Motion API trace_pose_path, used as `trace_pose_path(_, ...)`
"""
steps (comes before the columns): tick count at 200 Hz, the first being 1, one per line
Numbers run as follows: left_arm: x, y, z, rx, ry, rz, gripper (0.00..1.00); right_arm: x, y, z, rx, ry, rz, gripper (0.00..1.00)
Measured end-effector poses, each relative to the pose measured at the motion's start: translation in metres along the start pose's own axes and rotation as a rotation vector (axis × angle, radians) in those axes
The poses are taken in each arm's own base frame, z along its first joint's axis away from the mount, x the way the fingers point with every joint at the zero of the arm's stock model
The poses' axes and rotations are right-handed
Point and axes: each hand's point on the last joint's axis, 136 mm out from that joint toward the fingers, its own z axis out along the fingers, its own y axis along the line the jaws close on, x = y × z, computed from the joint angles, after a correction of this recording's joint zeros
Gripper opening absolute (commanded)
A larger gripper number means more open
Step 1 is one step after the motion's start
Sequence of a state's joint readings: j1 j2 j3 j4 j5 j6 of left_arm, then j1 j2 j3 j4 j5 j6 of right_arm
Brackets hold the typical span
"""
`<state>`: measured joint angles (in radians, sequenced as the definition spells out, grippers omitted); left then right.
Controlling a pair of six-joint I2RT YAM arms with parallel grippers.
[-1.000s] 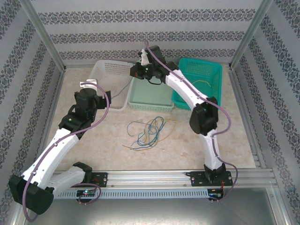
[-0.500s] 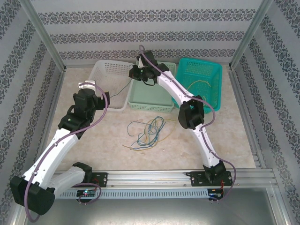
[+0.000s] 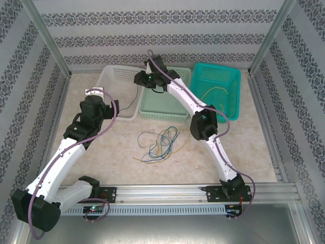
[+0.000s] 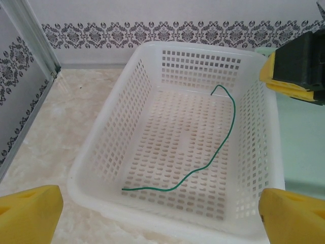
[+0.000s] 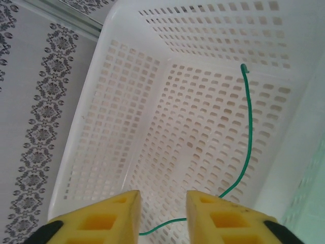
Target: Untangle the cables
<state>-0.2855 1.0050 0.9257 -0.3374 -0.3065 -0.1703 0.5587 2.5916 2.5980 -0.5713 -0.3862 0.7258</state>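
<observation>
Left pincer [image 4: 161, 213] has its fingers wide apart and holds nothing, hovering at the near rim of the white basket [image 4: 119, 132]. That basket sits by the surface's [image 3: 244, 147] far edge, toward the far-left corner. Right pincer [image 5: 162, 213] is over the same basket near its right wall, fingers a little apart and clamping nothing. One green cable [image 4: 234, 119] lies loose on the white basket's floor, curving from its far-right part to the near-left corner. Tangle of cables [image 3: 161, 144] (blue, green, yellow) is mid-surface, nearer the near edge than the baskets. Pale green basket [image 3: 162, 107] sits beside the white one. Teal basket [image 3: 228, 76] is toward the far-right corner with a yellow cable [image 3: 213, 91] inside.
</observation>
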Motion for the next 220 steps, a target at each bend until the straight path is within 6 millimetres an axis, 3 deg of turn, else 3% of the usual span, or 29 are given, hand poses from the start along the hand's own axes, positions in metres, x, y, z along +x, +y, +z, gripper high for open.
trace_pose_path(38,0.003,-0.005,0.0,0.028,0.012,0.003,1.0,0.005,-0.001,0.001,-0.004,0.02,-0.006,0.53)
trace_pose_path(59,0.008,-0.016,0.0,0.093,0.03,0.005,1.0,0.018,-0.007,-0.01,0.026,0.055,-0.024,0.58)
trace_pose_path(77,0.024,-0.029,0.004,0.166,0.077,0.004,1.0,0.038,-0.013,-0.036,0.073,0.086,-0.042,0.6)
trace_pose_path(101,0.06,-0.057,0.014,0.305,0.2,-0.001,0.96,0.061,-0.015,-0.091,0.121,0.072,-0.069,0.62)
trace_pose_path(136,0.121,-0.117,0.01,0.545,0.413,0.041,0.9,0.088,-0.029,-0.161,0.161,-0.008,-0.077,0.63)
trace_pose_path(156,0.147,-0.157,-0.008,0.689,0.493,0.104,0.89,0.107,-0.057,-0.183,0.211,-0.03,-0.033,0.64)
trace_pose_path(169,0.16,-0.172,-0.021,0.76,0.524,0.134,0.89,0.121,-0.078,-0.193,0.252,-0.027,-0.001,0.64)
trace_pose_path(190,0.177,-0.184,-0.036,0.832,0.557,0.165,0.89,0.146,-0.104,-0.209,0.31,-0.018,0.047,0.63)
trace_pose_path(220,0.2,-0.189,-0.043,0.856,0.607,0.207,0.88,0.175,-0.117,-0.223,0.332,-0.012,0.1,0.62)
